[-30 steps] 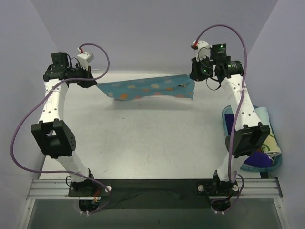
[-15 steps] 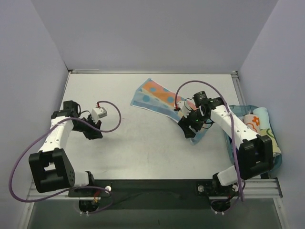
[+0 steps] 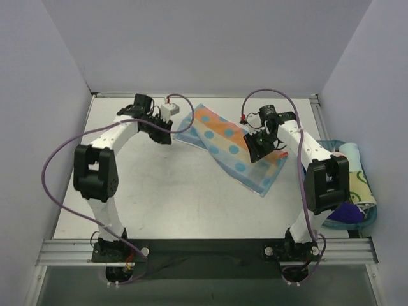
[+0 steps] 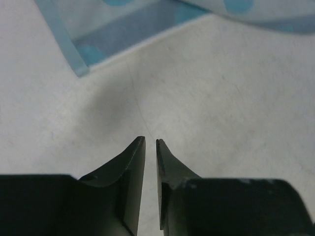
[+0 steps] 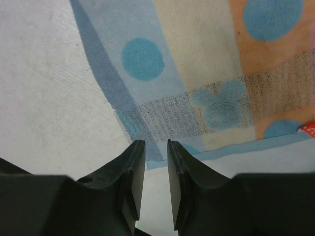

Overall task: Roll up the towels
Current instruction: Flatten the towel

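Your left gripper (image 4: 150,143) and right gripper (image 5: 156,144) stand slightly open, empty; the dotted towel (image 3: 223,139) lies spread on the table (image 3: 159,191).

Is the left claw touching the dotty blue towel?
Apart. In the left wrist view, bare table shows between the left gripper and the towel edge ahead of it.

The pale table (image 3: 159,191) is carrying a dotted blue-and-orange towel (image 3: 223,143), which is lying flat just ahead of the left claw (image 3: 163,135) and under the right claw (image 3: 256,153). A blue basket (image 3: 338,224) is sitting well off beside the right claw.
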Controlling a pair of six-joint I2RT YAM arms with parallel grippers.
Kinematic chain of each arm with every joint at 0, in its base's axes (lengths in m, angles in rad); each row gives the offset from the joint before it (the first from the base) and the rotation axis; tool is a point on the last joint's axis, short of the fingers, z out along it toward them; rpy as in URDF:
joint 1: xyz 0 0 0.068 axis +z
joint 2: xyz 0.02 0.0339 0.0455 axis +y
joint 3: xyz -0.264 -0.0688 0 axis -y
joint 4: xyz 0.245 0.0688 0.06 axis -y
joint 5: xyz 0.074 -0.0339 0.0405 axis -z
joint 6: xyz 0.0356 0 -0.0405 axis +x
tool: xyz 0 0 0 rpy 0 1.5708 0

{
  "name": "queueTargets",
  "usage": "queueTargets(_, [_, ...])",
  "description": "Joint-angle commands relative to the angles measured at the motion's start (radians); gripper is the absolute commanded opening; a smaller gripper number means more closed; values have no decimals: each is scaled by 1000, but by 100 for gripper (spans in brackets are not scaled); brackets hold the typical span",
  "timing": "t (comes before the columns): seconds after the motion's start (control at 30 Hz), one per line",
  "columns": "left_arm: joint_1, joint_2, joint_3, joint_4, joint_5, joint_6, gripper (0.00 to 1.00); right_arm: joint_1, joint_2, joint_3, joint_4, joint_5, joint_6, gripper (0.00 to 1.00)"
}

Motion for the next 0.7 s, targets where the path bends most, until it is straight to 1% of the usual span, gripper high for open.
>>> queueTargets(0.0, [-19,185,240,107,-67,-306,24,-7,23,25,-55,86,135,25])
queueTargets(0.03, [-27,263,281,109,-90,-332,22,-10,23,24,-58,109,140,25])
queueTargets(0.07, [-31,300,318,113,-94,-353,19,-11,25,19,-61,119,146,25])
queueTargets(0.1, [-35,331,379,124,-97,-385,19,-14,17,8,-63,128,147,25])
queueTargets(0.13, [-41,384,403,132,-100,-401,19,-17,14,4,-69,139,147,25])
queueTargets(0.2, [-44,435,467,146,-97,-430,18,-22,3,-10,-78,151,135,25])
queueTargets(0.23, [-47,479,486,146,-94,-468,18,-20,3,-22,-89,157,129,26])
queueTargets(0.37, [-61,536,512,141,-111,-473,16,-25,26,-48,-121,208,107,26])
queueTargets(0.43, [-62,549,510,109,-166,-458,10,-25,41,-65,-124,217,103,26])
queueTargets(0.5, [-58,540,495,42,-208,-411,4,-25,80,-62,-133,220,94,26])
queueTargets(0.53, [-56,508,474,25,-225,-393,3,-25,94,-61,-132,221,87,26])
queueTargets(0.57, [-55,482,396,17,-238,-366,2,-23,127,-53,-133,222,81,25])
queueTargets(0.6, [-45,452,351,9,-245,-350,1,-23,147,-44,-133,235,78,25])
queueTargets(0.63, [-42,388,295,5,-264,-332,0,-25,167,-33,-130,244,71,25])
queueTargets(0.67, [-39,354,203,0,-280,-298,0,-25,213,-12,-130,249,64,25])
